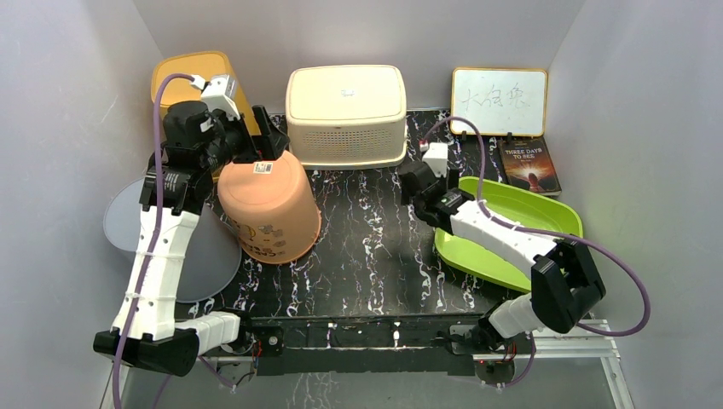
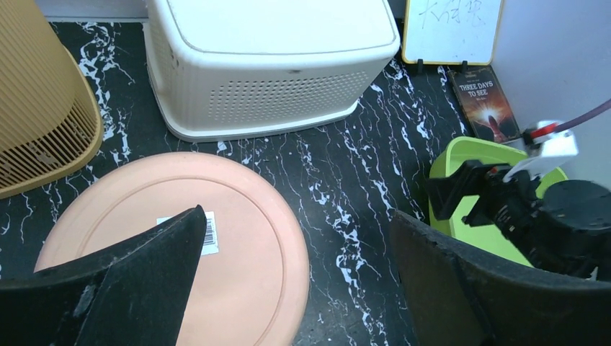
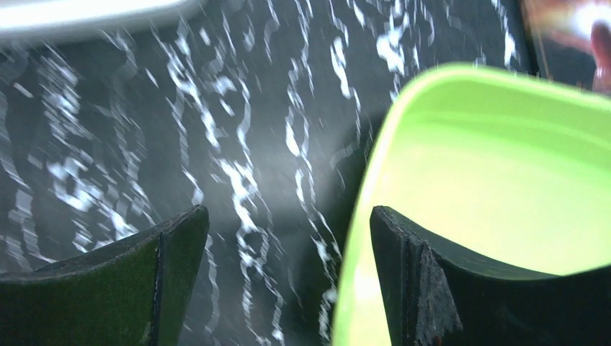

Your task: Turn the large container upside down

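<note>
The large container is a salmon-orange bucket [image 1: 271, 209]. It stands mouth down on the black marble table [image 1: 375, 256], with its flat base and a barcode sticker facing up. The left wrist view shows that base [image 2: 238, 223] from above. My left gripper [image 1: 263, 139] is open and empty just above the base's far edge, with one finger over the base and the other over the table; it also shows in the left wrist view [image 2: 297, 216]. My right gripper [image 1: 413, 186] is open and empty, low at the left rim of a green tray [image 1: 533, 213], straddling that rim in the right wrist view [image 3: 288, 213].
A cream lidded basket [image 1: 345, 111] stands at the back centre and a yellow basket [image 1: 183, 72] at the back left. A whiteboard [image 1: 499, 100] and a book [image 1: 530, 166] are at the back right. A grey bucket stands mouth down at the left edge.
</note>
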